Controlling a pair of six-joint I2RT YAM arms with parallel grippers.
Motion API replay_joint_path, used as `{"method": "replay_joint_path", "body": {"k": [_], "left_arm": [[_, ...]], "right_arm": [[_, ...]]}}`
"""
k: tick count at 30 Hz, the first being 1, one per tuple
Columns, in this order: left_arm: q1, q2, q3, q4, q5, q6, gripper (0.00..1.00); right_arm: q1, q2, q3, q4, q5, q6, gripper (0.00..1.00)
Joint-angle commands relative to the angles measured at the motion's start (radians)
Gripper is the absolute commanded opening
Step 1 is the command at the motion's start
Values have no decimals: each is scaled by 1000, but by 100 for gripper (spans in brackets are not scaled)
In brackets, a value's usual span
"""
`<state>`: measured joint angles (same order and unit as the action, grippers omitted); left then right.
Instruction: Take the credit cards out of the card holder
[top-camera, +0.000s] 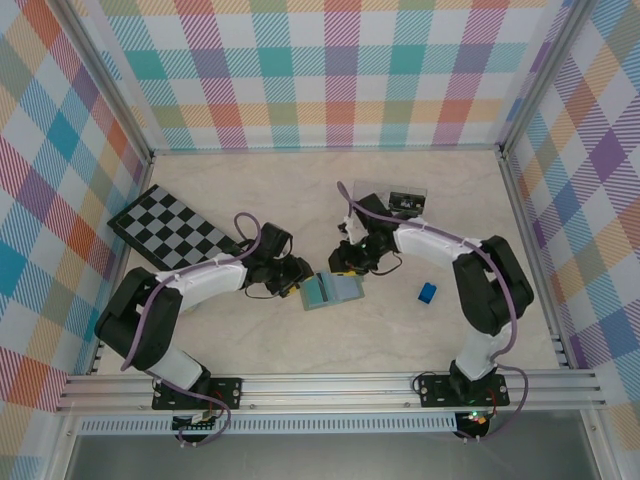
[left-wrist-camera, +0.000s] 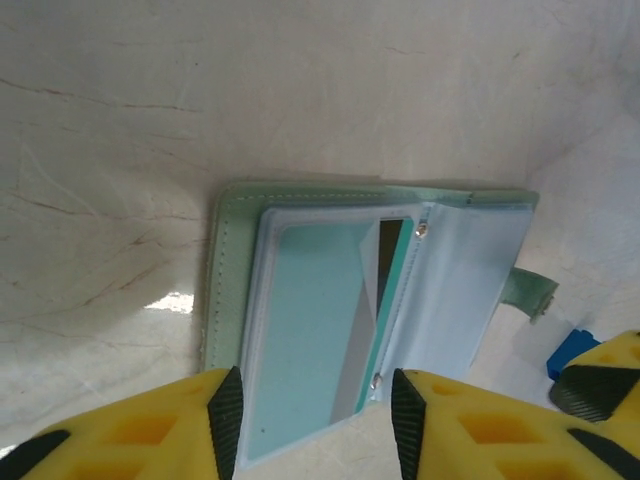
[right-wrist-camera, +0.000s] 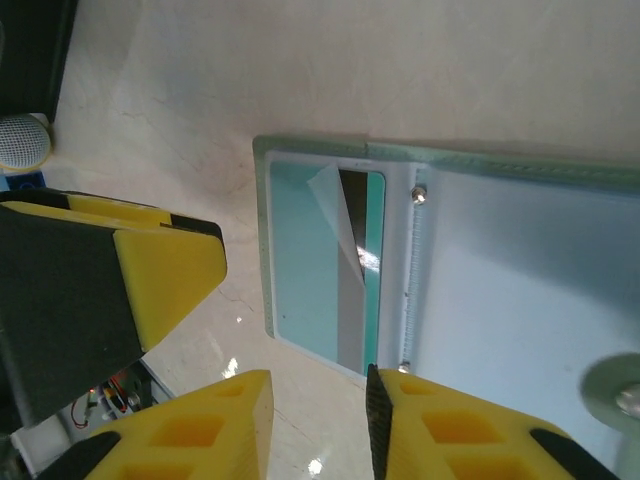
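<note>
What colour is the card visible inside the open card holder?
Teal-green card with a grey stripe; clearest in the left wrist view.

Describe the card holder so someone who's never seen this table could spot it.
Look right of the checkerboard, near the middle of the table. The card holder lies open: sage green outside, pale blue inside, a teal card showing. The blue block to its right is smaller and brighter.

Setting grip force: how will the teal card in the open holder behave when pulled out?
Teal card probably stiff: its edges look straight and flat. Likely slippery: glossy, inside a shiny clear sleeve. The card holder looks light and soft, so it could drag along unless pinned.
</note>
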<state>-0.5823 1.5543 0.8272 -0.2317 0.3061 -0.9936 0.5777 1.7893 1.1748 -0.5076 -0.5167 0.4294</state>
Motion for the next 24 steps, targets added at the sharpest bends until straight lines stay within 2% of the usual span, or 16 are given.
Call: {"method": "replay_joint_path", "body": {"k": [1,5,13,24], "left_arm": [[-11,32,10,16,-5,0,39],[-11,53,13,22,-2,4,33],[-11,90,24,22,13,21,19],[-14,79,22,28,26,27,18]], "right_arm": [[13,58,48,33,-64,34,29],[20,120,86,26,-87,36,24],[22,194,128,-3,-82,17,21],[24,244,140,-16,-92,13,22]]}}
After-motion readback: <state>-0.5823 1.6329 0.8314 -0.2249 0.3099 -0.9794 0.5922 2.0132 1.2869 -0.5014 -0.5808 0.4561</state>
